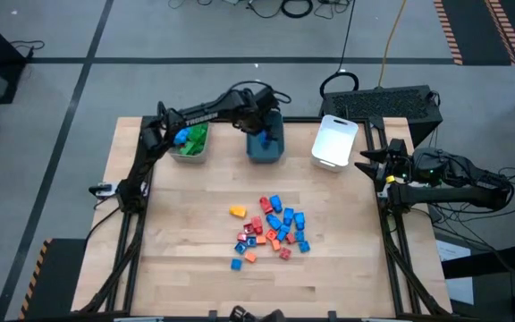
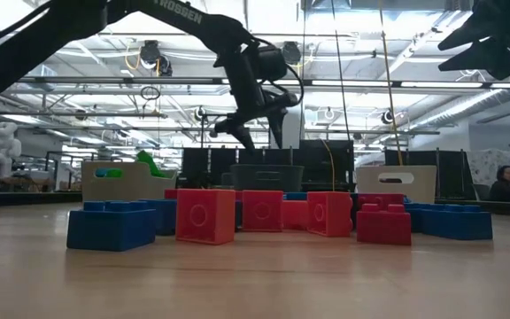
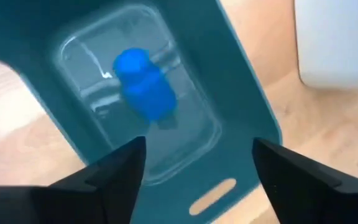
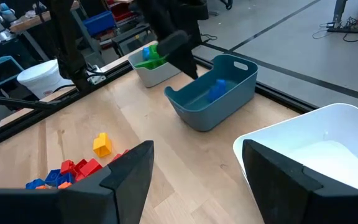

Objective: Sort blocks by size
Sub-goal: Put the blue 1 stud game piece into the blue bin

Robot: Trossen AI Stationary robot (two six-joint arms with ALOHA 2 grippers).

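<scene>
A blue block (image 3: 143, 87) lies in the teal tray (image 1: 265, 148), top centre of the high view. The left hand (image 3: 194, 163) hangs over it, fingers wide and empty. Descending, they could clip the rim. The left wrist view shows the block's place; the right hand (image 4: 194, 168) waits wide by the white tray (image 1: 333, 143).

The left tool (image 1: 264, 134) hangs over the teal tray (image 1: 265, 148), blocking it from above. Bare counter (image 1: 177, 233) lies either side of the blocks (image 1: 271, 229).
</scene>
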